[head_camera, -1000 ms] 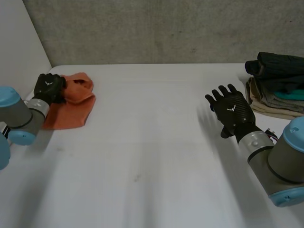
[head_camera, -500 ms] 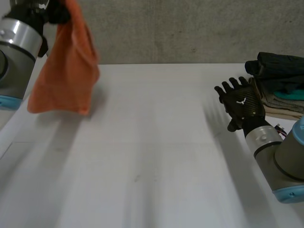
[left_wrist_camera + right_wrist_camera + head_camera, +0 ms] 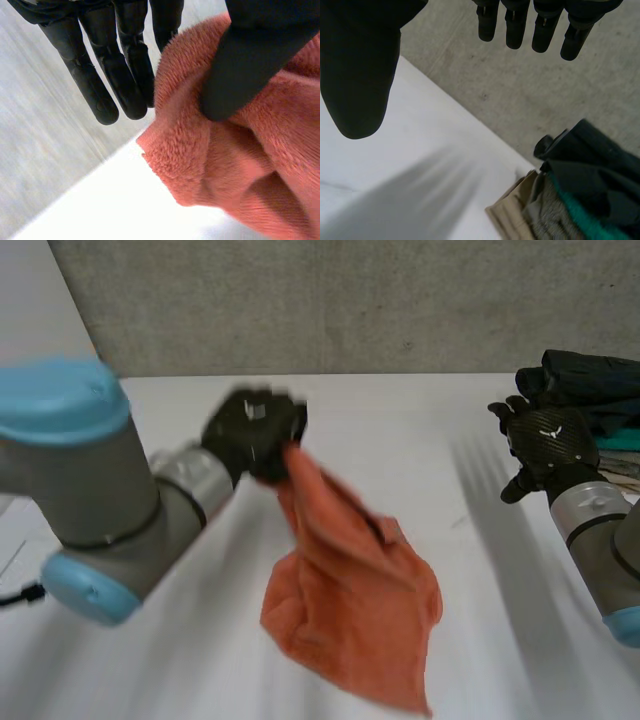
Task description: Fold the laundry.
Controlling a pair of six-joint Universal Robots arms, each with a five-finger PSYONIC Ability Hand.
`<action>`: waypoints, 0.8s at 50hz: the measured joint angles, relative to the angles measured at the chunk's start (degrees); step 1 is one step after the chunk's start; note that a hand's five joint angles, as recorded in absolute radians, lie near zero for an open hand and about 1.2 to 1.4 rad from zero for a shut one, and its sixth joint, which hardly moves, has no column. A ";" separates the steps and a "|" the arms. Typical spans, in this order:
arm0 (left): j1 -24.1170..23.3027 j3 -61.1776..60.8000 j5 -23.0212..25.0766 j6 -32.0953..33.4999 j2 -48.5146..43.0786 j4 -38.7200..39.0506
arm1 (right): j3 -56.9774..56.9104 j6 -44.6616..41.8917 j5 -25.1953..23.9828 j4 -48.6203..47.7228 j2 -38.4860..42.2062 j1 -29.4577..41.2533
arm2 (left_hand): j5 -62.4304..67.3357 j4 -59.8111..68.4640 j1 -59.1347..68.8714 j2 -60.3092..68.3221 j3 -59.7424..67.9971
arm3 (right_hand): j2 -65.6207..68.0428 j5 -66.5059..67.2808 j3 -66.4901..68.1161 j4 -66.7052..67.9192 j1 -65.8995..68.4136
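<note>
Left hand is raised over the middle of the table, gripping an orange cloth by one bunched end. In the left wrist view the thumb digs into the gathered cloth and pins it against the palm side, while the fingers run nearly straight along the fold. The cloth hangs from that grip in a loose, crumpled sheet that slants toward the table's near edge. Whether its lower hem touches the table I cannot tell. The left arm reaches in from the near left. Right hand is near the far right corner, fingers spread and straight, holding nothing. Its wrist view shows the fingers and thumb apart with bare table under the palm. A pile of folded clothes sits at the far right corner, dark garments on top, teal and tan beneath, just beside the right hand. Contact between the two cannot be made out.
</note>
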 measured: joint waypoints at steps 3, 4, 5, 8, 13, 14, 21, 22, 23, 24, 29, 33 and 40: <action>1.24 -5.83 0.32 0.76 -0.64 -0.26 | -1.78 1.46 -0.23 5.63 -0.24 -0.01 | -23.56 -23.60 -26.14 -24.44 -23.21 | 0.00 0.00 0.00 0.00 0.00; 1.74 -7.41 0.42 0.76 -0.31 -0.23 | -2.23 1.79 -0.39 7.11 -0.33 0.03 | -30.47 -30.36 -32.96 -30.83 -30.57 | 0.00 0.00 0.00 0.00 0.00; 2.15 -8.64 0.52 0.71 0.12 -0.18 | -2.69 2.12 -0.62 8.71 -0.46 0.12 | -39.72 -39.46 -41.07 -39.57 -38.71 | 0.00 0.00 0.00 0.00 0.00; 3.47 -12.45 0.96 0.27 2.50 0.01 | -3.96 2.98 -1.48 13.64 -0.94 0.45 | -45.71 -45.46 -45.60 -45.13 -45.03 | 0.00 0.00 0.00 0.00 0.00; 6.33 -19.70 2.49 -1.42 10.70 0.74 | -5.99 4.14 -3.66 24.21 -2.28 1.67 | -47.65 -47.16 -45.86 -46.84 -46.51 | 0.00 0.00 0.00 0.00 0.00; 7.21 -21.42 3.13 -2.08 13.09 1.06 | -6.33 4.46 -4.40 27.16 -2.63 2.24 | -47.65 -47.16 -45.86 -47.16 -46.51 | 0.00 0.00 0.00 0.00 0.00; 11.94 -26.62 8.61 -4.96 20.75 3.00 | -6.17 8.89 -7.04 37.63 -3.74 7.08 | -47.65 -47.15 -45.86 -47.19 -46.51 | 0.00 0.00 0.00 0.00 0.00; 12.28 -26.69 9.20 -5.08 20.88 3.17 | -5.99 9.56 -7.08 38.05 -3.80 7.59 | -47.65 -47.15 -45.86 -47.19 -46.51 | 0.00 0.00 0.00 0.00 0.00; 13.41 -26.56 11.39 -5.37 20.79 3.75 | -5.34 11.51 -6.97 38.67 -4.04 8.90 | -47.65 -47.16 -45.86 -47.19 -46.51 | 0.00 0.00 0.00 0.00 0.00; 13.84 -26.37 12.33 -5.44 20.54 3.99 | -4.86 12.78 -6.82 38.86 -4.22 9.67 | -47.60 -47.12 -45.86 -47.18 -46.51 | 0.00 0.00 0.00 0.00 0.00; 16.07 -21.88 20.03 -5.34 15.01 4.61 | -0.93 20.44 -4.32 37.39 -6.37 14.13 | -46.31 -46.66 -45.58 -46.40 -46.21 | 0.00 0.00 0.00 0.00 0.00; 15.60 -16.49 23.13 -4.62 8.95 2.21 | 3.26 23.61 -1.44 34.67 -9.18 17.55 | -43.84 -43.89 -43.61 -43.90 -44.12 | 0.00 0.00 0.00 0.01 0.00; 11.26 -6.19 22.76 -1.68 -1.00 -3.53 | 9.78 22.44 3.38 28.84 -12.15 22.54 | -37.71 -37.81 -37.10 -37.78 -37.84 | 0.17 0.00 0.12 0.11 0.06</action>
